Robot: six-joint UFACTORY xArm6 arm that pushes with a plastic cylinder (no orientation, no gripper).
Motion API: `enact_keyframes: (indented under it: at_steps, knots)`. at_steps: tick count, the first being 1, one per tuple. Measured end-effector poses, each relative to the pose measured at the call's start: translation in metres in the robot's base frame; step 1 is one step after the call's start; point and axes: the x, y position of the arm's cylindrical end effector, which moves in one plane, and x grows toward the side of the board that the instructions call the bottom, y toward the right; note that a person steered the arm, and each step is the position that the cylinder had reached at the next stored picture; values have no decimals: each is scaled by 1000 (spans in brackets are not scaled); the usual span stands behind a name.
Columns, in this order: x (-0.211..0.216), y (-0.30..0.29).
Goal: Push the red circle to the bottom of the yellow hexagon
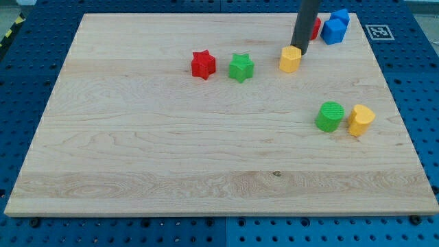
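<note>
The red circle (316,27) lies near the view's top right, mostly hidden behind my dark rod. The yellow hexagon (291,60) sits just below and to the left of it. My tip (300,50) rests at the hexagon's upper right edge, between the hexagon and the red circle, and seems to touch the hexagon. The rod rises from there to the view's top edge.
Two blue blocks (335,27) stand right of the red circle by the board's top right corner. A red star (203,64) and a green star (241,67) lie left of the hexagon. A green circle (330,116) and a yellow heart-like block (360,120) sit at the right.
</note>
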Motion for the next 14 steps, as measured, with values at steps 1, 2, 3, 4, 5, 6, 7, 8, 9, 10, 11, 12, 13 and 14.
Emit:
enact_keyframes:
  at_steps: [1,2,3,4,5,6,7,8,9,10,11,12,13,14]
  knots:
    - [4,-17]
    - [15,-31]
    - [19,-32]
    - [3,-27]
    - [-34,-23]
    - [-70,-28]
    - [-107,3]
    - [-121,23]
    - [-121,31]
    - [-114,33]
    - [-94,44]
    - [-81,64]
    - [-73,64]
    - [-51,64]
